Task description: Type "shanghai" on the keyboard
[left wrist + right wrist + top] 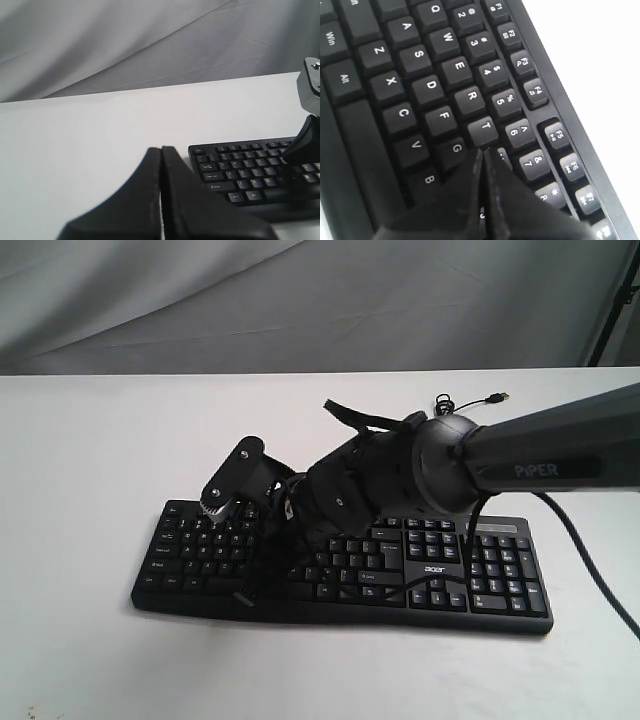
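Observation:
The long black keyboard (490, 585) with white legends and an acer logo lies across the white table. My right gripper (278, 562) reaches in from the right over the letter keys, near the middle of that block. In the right wrist view the right gripper (483, 151) is shut with nothing in it. Its tip sits where the T, G and a half-hidden key meet on the keyboard (430, 85); contact is unclear. My left gripper (161, 148) is shut and empty over bare table beside the Esc end of the keyboard (240, 172). It is outside the exterior view.
The thin black USB cable (470, 400) curls behind the keyboard, its plug lying loose. A black cable (590, 550) from the right arm trails past the keyboard's right end. Grey cloth (300, 300) hangs behind the white table (90, 450).

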